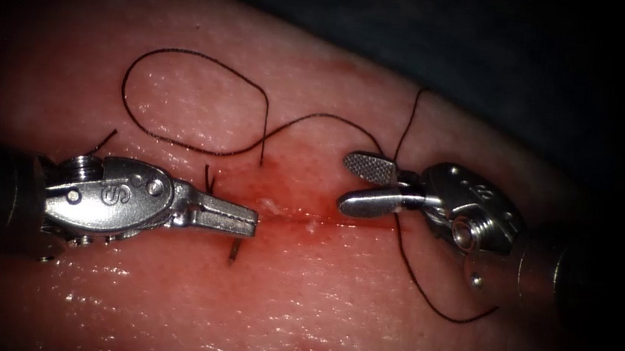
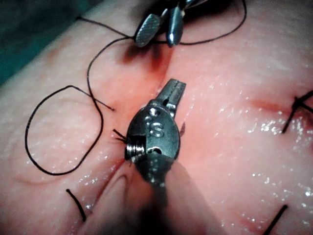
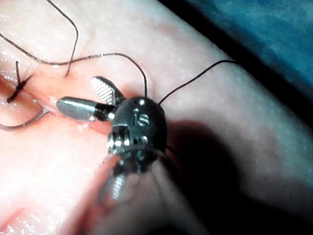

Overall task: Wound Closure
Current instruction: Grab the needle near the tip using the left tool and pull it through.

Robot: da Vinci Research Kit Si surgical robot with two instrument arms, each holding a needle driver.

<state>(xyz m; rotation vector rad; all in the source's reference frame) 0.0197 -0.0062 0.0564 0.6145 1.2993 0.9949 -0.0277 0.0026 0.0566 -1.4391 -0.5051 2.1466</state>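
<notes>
The cut [image 1: 309, 219] runs across the tissue [image 1: 316, 311] between the two tools. My left tool [image 1: 252, 221] [image 2: 175, 90] lies at the cut's left end with jaws shut. A short grey piece of the needle [image 1: 233, 251] sticks out just beneath them, down at the tissue; the rest of its curve is hidden. My right tool [image 1: 346, 180] [image 3: 76, 93] hovers at the cut's right end, jaws open and holding nothing. Dark thread [image 1: 187, 54] [image 2: 29, 127] enters the tissue above the left jaws, makes a wide loop, then runs right behind the right tool.
A tied stitch [image 1: 208, 181] with short cut ends sits beside the left tool. Another stitch [image 2: 298, 105] lies further along. Red fluid [image 1: 290, 173] stains the tissue around the cut. A thread tail [image 1: 459, 316] curls below the right tool. Dark cloth [image 1: 526, 58] borders the tissue.
</notes>
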